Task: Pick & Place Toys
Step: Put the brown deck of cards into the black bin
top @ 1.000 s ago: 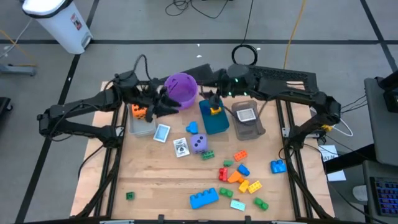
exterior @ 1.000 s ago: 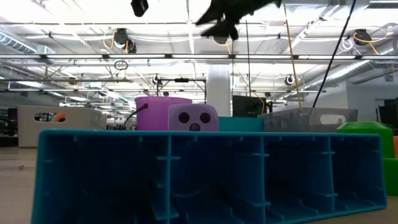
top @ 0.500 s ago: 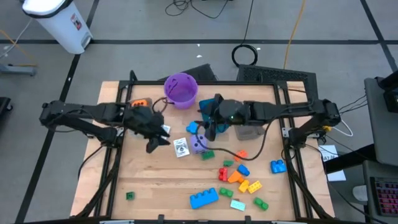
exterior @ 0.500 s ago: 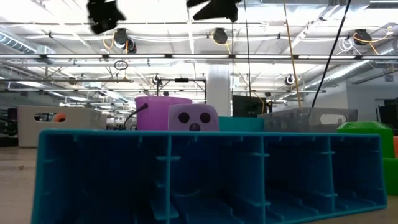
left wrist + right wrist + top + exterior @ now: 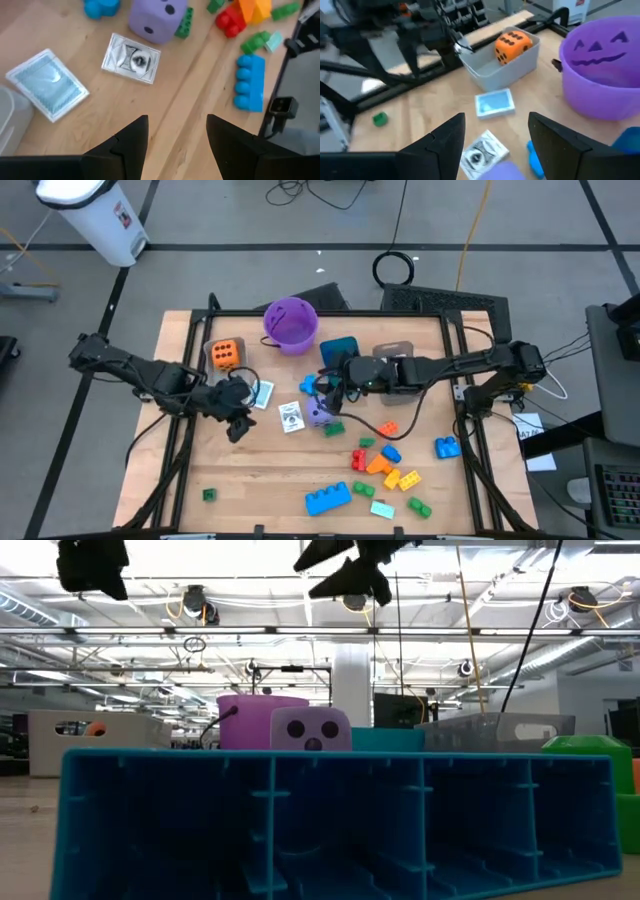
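Toys lie on the wooden table: a purple die (image 5: 318,412), a blue card (image 5: 262,393), a picture card (image 5: 291,417), a small blue brick (image 5: 307,385), a cluster of coloured bricks (image 5: 385,460) and a long blue brick (image 5: 328,498). An orange die (image 5: 226,353) rests in the clear bin (image 5: 210,372). My left gripper (image 5: 237,425) hangs open over bare wood, near the cards (image 5: 132,59). My right gripper (image 5: 325,387) is open above the small blue brick and purple die. Neither holds anything.
The purple bucket (image 5: 291,322) stands at the far edge, with the teal bin (image 5: 340,347) and the grey bin (image 5: 395,352) to its right, partly under my right arm. A green brick (image 5: 209,495) lies near left, and a blue brick (image 5: 447,446) at the right.
My left gripper has swung from beside the purple bucket and clear bin toward the table's near edge and tipped downward, coming lower. My right gripper has moved from above the teal bin toward the near edge and slightly left, sinking a little. No toys have moved.
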`<state>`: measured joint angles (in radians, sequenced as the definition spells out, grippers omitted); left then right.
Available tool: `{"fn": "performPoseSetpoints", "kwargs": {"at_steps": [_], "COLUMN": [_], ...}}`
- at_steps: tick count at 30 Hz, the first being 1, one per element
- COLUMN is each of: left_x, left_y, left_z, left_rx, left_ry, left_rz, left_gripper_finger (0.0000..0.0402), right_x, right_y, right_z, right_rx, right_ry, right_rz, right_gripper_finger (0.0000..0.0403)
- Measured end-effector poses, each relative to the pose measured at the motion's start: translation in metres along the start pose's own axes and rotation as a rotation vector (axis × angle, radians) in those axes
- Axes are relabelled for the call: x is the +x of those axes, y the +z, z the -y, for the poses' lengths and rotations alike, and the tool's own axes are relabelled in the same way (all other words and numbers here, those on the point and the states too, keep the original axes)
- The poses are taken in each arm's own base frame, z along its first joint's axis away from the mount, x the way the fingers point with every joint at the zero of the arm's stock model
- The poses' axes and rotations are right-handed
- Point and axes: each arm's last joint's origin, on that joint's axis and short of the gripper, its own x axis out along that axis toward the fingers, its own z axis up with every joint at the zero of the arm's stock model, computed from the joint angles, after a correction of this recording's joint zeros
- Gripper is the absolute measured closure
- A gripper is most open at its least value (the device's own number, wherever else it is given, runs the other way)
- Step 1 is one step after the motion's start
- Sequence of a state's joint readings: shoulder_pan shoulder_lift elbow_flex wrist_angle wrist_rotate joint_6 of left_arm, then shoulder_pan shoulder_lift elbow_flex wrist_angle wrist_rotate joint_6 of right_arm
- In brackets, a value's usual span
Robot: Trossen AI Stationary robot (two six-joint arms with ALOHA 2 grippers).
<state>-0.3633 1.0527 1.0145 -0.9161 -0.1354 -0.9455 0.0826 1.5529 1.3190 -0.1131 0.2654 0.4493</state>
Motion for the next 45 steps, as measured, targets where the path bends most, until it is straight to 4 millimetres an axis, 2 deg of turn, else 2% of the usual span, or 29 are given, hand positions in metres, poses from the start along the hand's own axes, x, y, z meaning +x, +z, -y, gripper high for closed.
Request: {"fn": "performPoseSetpoints", "kwargs": {"at_steps": [12,19,23,29,35,39,45], "left_x": [-0.002,0.0,0.023,0.074,0.115,0.129,0.136], "left_y": [-0.025,-0.022,-0.011,0.007,0.026,0.034,0.042], "left_z": [0.002,-0.001,-0.004,-0.004,0.007,0.012,0.004], "left_rx": [-0.026,-0.145,-0.184,-0.187,-0.174,-0.125,0.0], "left_ry": [0.066,0.165,0.283,0.367,0.202,0.132,0.156], "left_rz": [-0.131,0.01,0.003,-0.099,-0.097,-0.054,-0.057], "left_gripper_finger": [0.0192,0.0192,0.0192,0.0192,0.0192,0.0192,0.0192], "right_x": [0.0,-0.002,-0.005,-0.012,-0.034,-0.052,-0.078], "right_y": [-0.021,-0.023,-0.022,-0.021,-0.016,-0.012,-0.009], "right_z": [-0.01,-0.009,-0.011,-0.017,-0.021,-0.015,-0.006], "right_rx": [-0.015,-0.025,-0.075,-0.101,-0.202,-0.29,-0.328], "right_ry": [0.036,0.039,0.051,0.143,0.207,0.193,0.186], "right_rz": [-0.031,-0.038,-0.033,-0.058,-0.07,-0.104,-0.117], "right_gripper_finger": [0.0193,0.0193,0.0193,0.0193,0.0193,0.0193,0.0193]}}
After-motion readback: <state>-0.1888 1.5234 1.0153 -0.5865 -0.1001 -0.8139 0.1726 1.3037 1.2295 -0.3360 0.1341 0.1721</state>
